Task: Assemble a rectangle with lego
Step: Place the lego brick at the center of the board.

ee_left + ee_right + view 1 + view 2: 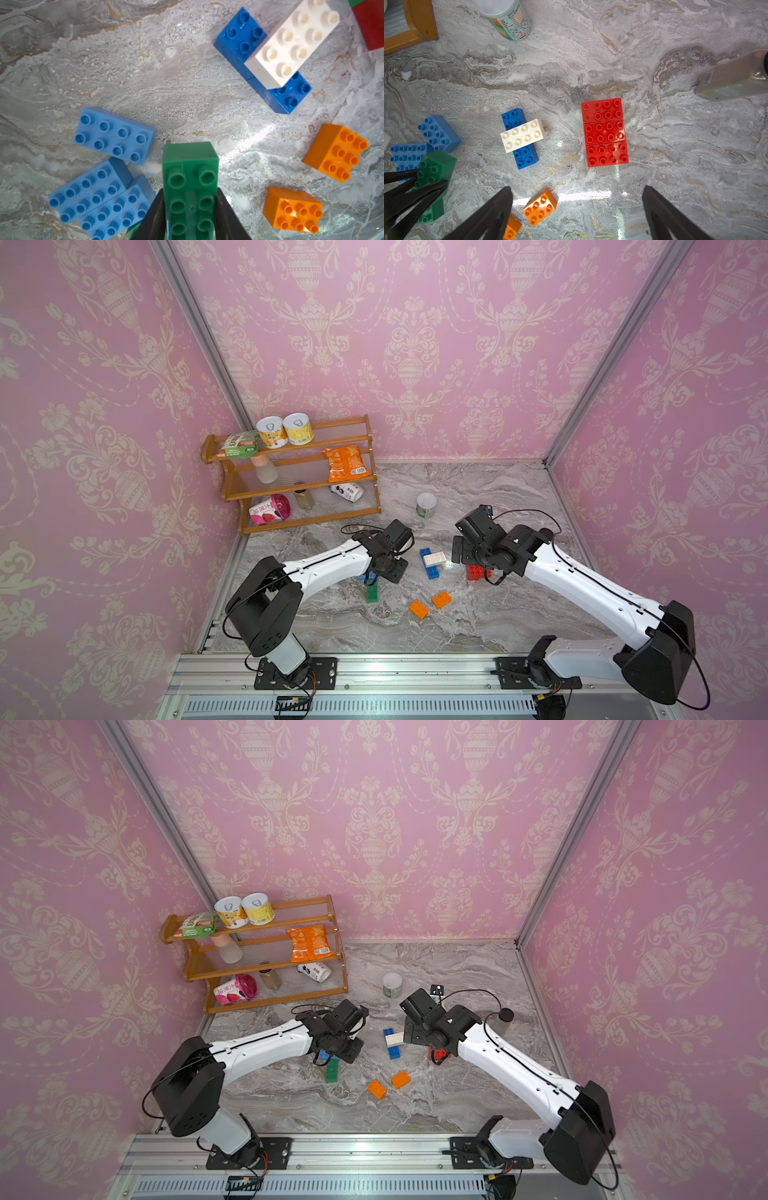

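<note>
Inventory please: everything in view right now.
red bricks: three, red, side by side
dark blue bricks: two, dark blue, end to end
white brick: one, white, across the dark blue bricks
orange bricks: two, orange, apart, near front
green brick: at least one, green, in the left gripper
light blue bricks: three, light blue, beside the green brick
shelf: one, wooden, back left
tins: two, yellow, top shelf
packets: two, green and orange, on shelf
tub: one, pink, bottom shelf
can: one, white, beside shelf
bottle: one, pale, black cap, table right
left gripper: one, black, shut on green brick
right gripper: one, black, open, empty
</note>
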Controlling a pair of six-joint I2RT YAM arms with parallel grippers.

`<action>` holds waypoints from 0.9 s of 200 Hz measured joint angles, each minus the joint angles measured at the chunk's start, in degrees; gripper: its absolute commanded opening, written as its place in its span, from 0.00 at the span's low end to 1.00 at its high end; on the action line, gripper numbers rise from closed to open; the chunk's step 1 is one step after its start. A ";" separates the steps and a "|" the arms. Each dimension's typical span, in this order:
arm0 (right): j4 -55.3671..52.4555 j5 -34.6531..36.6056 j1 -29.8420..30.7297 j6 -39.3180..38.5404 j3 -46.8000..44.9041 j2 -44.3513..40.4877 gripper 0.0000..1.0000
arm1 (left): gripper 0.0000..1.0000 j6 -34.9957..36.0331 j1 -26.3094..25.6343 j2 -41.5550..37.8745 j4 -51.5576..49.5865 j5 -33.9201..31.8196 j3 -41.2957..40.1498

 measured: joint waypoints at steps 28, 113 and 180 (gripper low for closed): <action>-0.04 0.00 -0.02 0.28 -0.55 -0.02 1.00 | 0.04 2.32 -1.75 3.08 -0.09 -0.96 0.52; 1.29 -0.17 -0.04 0.33 -1.46 -0.09 1.00 | 0.51 4.33 -3.72 7.41 -0.46 -2.56 2.23; 3.39 -2.19 -0.04 -0.26 -1.77 -0.17 0.99 | 0.71 3.21 -3.93 -3.19 -1.03 -5.46 1.11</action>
